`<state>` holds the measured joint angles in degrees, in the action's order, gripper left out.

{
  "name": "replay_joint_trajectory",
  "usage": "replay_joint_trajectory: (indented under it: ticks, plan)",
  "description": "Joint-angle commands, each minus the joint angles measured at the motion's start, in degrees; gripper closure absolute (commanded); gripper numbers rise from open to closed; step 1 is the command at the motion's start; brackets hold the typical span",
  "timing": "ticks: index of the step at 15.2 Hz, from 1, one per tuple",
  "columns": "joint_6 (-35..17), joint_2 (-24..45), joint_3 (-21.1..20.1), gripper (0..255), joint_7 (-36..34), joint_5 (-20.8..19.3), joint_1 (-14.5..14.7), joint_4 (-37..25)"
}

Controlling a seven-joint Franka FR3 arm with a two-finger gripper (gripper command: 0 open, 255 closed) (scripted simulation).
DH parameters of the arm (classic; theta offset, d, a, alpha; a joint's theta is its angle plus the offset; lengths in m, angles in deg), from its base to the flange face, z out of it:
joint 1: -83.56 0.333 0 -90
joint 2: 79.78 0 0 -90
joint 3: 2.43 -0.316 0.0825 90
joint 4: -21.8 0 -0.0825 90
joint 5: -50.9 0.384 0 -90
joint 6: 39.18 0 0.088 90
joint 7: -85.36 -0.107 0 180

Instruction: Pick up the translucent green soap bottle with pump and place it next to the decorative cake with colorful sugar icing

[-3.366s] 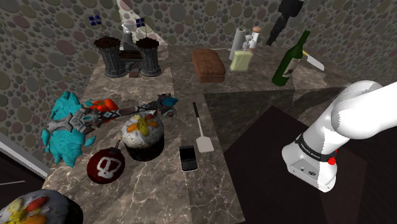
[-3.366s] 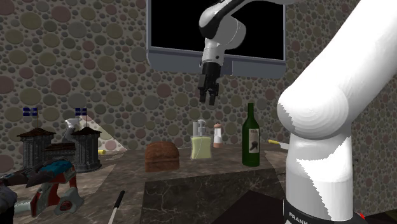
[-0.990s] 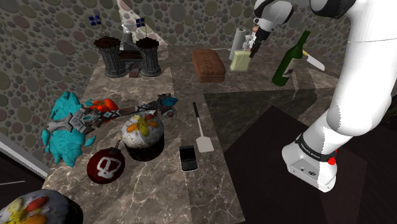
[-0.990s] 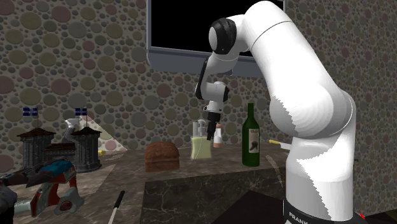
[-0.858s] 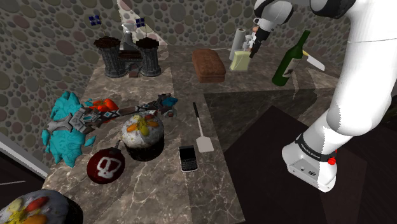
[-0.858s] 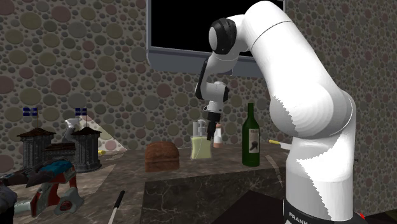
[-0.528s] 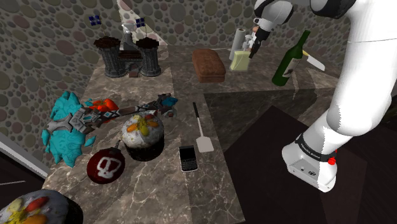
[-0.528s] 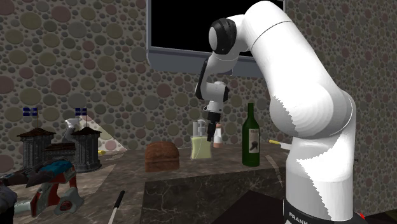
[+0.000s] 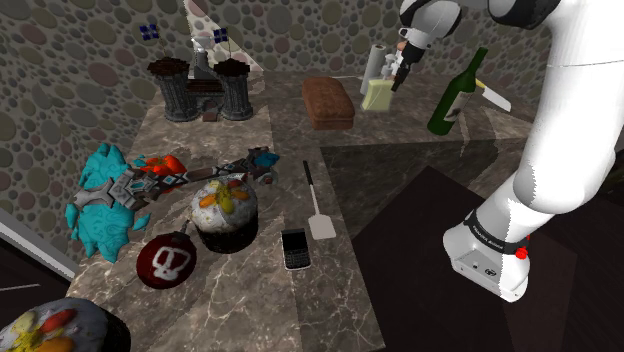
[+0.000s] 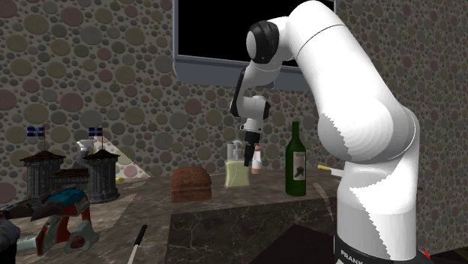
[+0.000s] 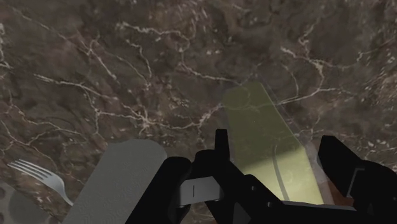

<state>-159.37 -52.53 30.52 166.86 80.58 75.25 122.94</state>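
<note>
1. Gripper is right down at the pump top of the soap bottle, and whether it has closed on the bottle I cannot tell
2. Soap bottle stands upright on the dark marble counter, pale yellow-green and see-through, well apart from the cake, far back and off to the shoulder view's right of it
3. Cake itself has a dark base and white icing with red and yellow blobs on top
4. Brown loaf-shaped block lies roughly between the cake and the soap bottle, much nearer the bottle
5. Black phone sits just beside the cake on the shoulder view's right, with a spatula a little further out on that same side
6. Green wine bottle stands upright, further from the cake than the soap bottle is
7. Blue toy creature lies near the cake on the opposite side from the phone
</note>
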Motion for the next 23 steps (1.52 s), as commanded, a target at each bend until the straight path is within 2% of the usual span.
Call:
replay_joint_trajectory:
  ticks: [1, 23]
  plan:
    - [0.8, -0.5, 0.2, 255, -0.4, -0.5, 0.1, -0.4]
    - [13.9, -6.7, 2.8, 255, -5.9, -6.0, 1.0, -9.1]
